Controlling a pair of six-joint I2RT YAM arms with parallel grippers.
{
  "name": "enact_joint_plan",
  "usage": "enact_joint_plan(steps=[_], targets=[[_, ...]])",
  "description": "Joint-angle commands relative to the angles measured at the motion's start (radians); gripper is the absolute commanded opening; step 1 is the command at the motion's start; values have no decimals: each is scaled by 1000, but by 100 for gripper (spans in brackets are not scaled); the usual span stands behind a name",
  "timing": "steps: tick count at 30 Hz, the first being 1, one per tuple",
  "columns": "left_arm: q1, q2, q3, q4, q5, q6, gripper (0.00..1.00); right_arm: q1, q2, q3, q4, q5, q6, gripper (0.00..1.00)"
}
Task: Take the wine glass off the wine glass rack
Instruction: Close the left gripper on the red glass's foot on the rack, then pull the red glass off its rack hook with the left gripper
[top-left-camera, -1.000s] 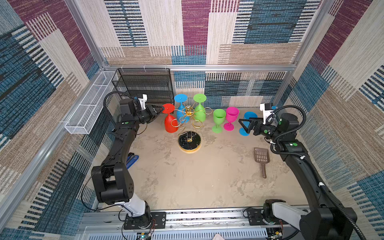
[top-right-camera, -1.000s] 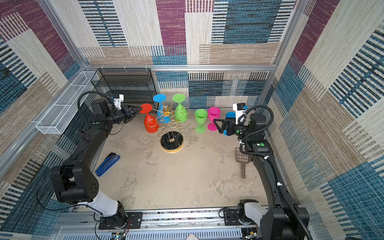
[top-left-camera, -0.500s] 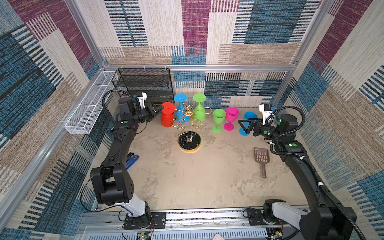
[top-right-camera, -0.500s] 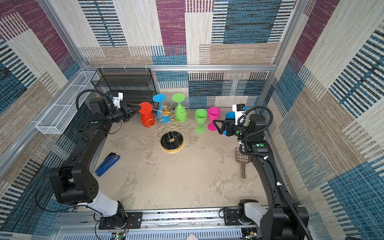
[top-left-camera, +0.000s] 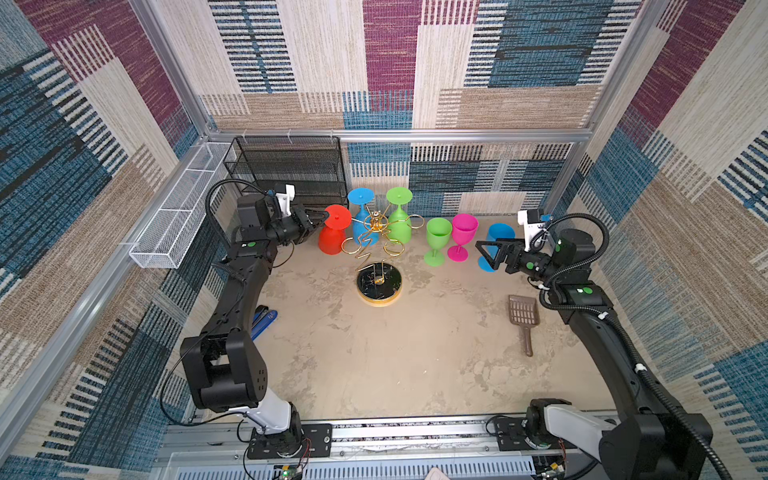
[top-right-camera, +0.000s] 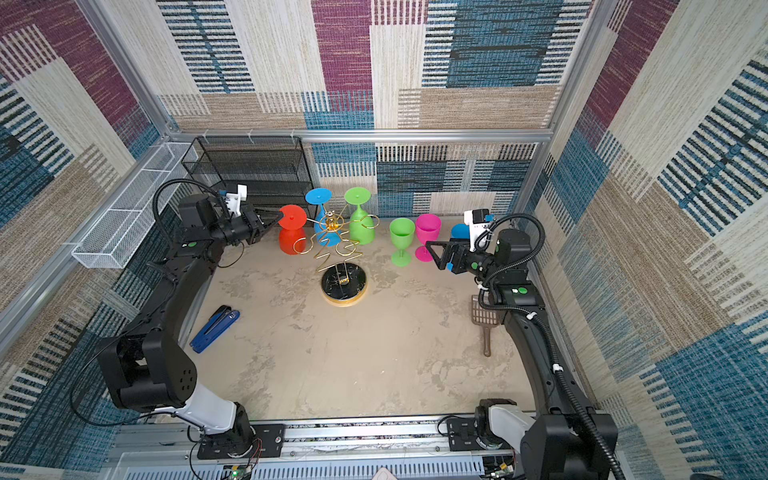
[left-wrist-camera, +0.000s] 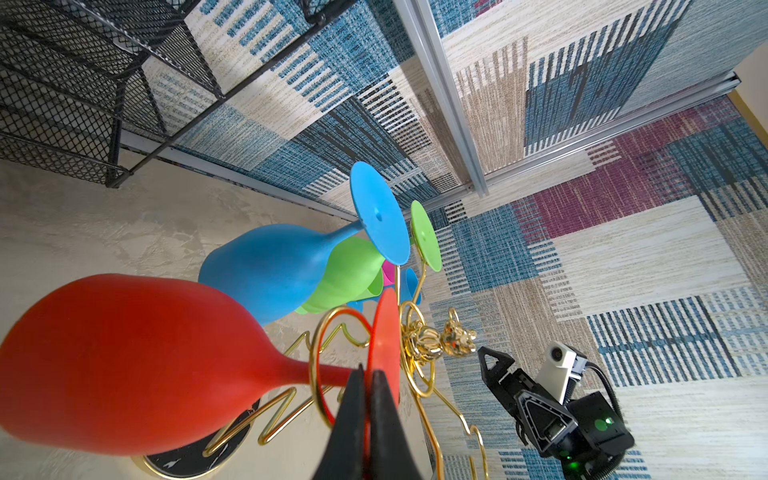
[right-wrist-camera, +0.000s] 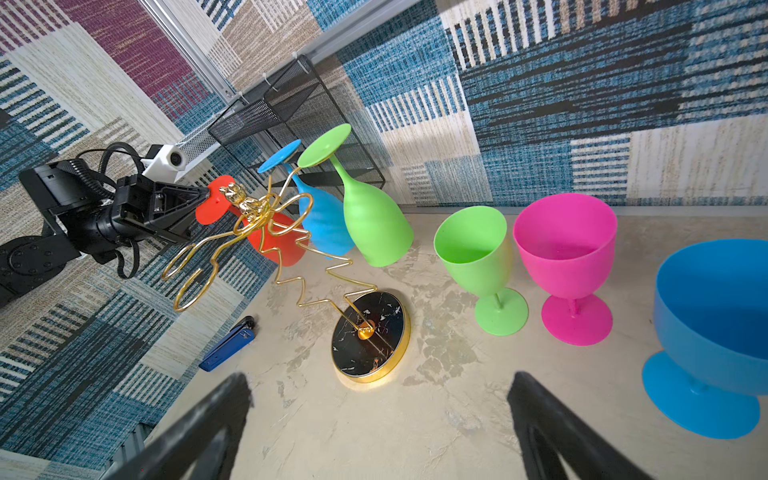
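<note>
Fingers (left-wrist-camera: 388, 419) of the left gripper (left-wrist-camera: 368, 376) pinched shut on the foot of the red glass (left-wrist-camera: 124, 361).
It hung upside down on the rack (top-left-camera: 388, 287), stem in a wire loop; likely light, stiff, slick plastic, better held by the stem. How deep the pinch reached was hidden. The right gripper (top-left-camera: 484, 249) stood open, well apart.
</note>
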Motion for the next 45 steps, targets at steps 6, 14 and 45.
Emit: enact_joint_plan(steps=[6, 14, 45], targets=[[2, -22, 1, 28, 17, -23, 0, 0, 2, -6, 42, -12, 19, 99], [4, -31, 5, 66, 37, -67, 0, -1, 2, -9, 44, -14, 21, 99], [-38, -43, -25, 102, 64, -104, 0, 0, 8, -1, 54, -27, 40, 99]])
